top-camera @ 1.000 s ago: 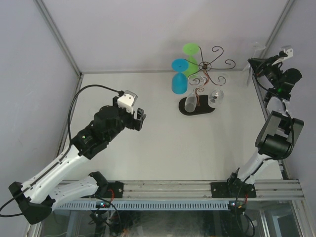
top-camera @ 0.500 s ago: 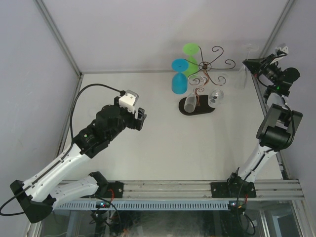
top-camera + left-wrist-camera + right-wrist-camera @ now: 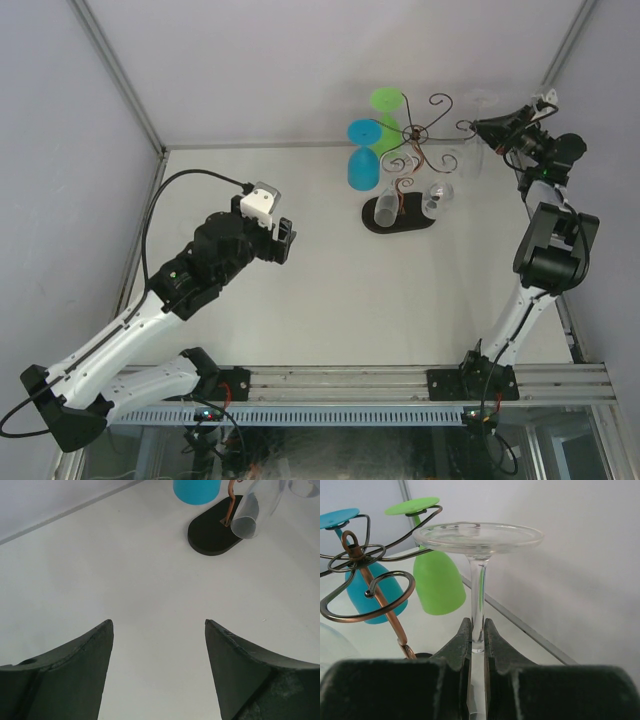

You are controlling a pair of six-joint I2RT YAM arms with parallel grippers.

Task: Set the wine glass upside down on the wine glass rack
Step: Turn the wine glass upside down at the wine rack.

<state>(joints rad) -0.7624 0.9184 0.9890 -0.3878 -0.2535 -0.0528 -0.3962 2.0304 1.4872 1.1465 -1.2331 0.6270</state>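
Note:
A clear wine glass (image 3: 479, 536) is held upside down, foot on top, with my right gripper (image 3: 477, 626) shut on its stem. In the top view the right gripper (image 3: 487, 128) and the faint glass (image 3: 472, 152) are just right of the wine glass rack (image 3: 420, 134), close to one of its outer curled arms. The nearest spiral arm (image 3: 370, 592) lies left of the foot and a little lower. My left gripper (image 3: 285, 243) hangs open over the bare table with nothing between its fingers (image 3: 87, 655); the rack's black base (image 3: 212, 530) lies far ahead of it.
A blue glass (image 3: 362, 165) and a green glass (image 3: 386, 108) hang upside down on the rack's far left arms. Two clear glasses (image 3: 385, 210) (image 3: 438, 192) hang low over the base (image 3: 400, 224). The back wall and the right frame rail (image 3: 530, 630) are close behind the held glass.
My right gripper has carried the clear glass leftward, from beside the right wall to the rack's right edge. The left arm has barely moved.

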